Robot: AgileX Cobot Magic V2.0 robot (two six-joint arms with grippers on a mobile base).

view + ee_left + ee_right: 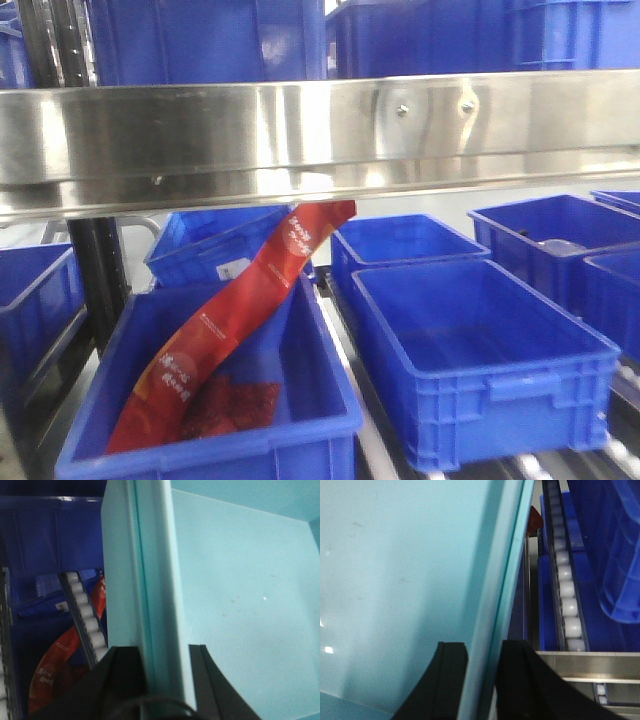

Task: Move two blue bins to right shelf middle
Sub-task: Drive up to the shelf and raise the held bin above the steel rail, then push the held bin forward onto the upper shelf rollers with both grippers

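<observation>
Left end effector (155, 667) clamping bin wall (150, 580), right end effector (482, 672) clamping opposite bin rim (505, 580), roller track (565, 580) just beside.

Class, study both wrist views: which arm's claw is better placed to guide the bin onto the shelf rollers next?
Neither clearly: the left claw and the right claw each straddle a bin wall. The right seems slightly better placed, since a roller track and a steel rail lie just beside it.

Matte black, wedge-shaped fingers (125, 680) on both grippers; possibly a dark cable.
</observation>
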